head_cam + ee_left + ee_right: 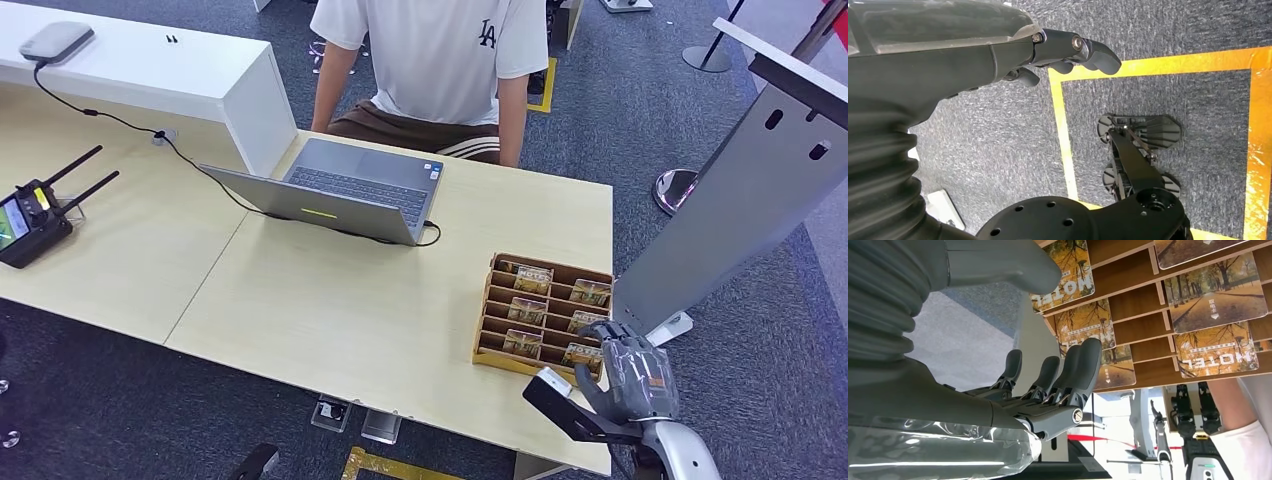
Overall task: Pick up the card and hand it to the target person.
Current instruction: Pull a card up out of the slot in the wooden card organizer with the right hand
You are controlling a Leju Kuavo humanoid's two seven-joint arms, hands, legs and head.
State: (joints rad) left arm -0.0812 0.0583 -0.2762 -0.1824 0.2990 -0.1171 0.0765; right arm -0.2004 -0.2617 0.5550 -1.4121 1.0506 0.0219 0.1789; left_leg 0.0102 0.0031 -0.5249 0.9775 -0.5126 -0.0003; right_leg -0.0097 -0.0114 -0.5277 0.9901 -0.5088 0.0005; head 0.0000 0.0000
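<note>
The right hand [630,372] hovers at the worktop's [350,310] near right corner, fingers [1075,367] apart and holding nothing, just beside the wooden rack [542,312] of hotel cards [527,311] (autumn-tree prints). The left hand [998,55] hangs above the carpet, released. A person [440,60] sits at the far edge.

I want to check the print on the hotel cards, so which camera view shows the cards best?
The right wrist view: the hotel cards stand close in the wooden card holder, with autumn trees and "HOTEL" readable, beyond the right hand. In the head view they are small and their print is blurred. The left wrist view looks at the floor.
</note>
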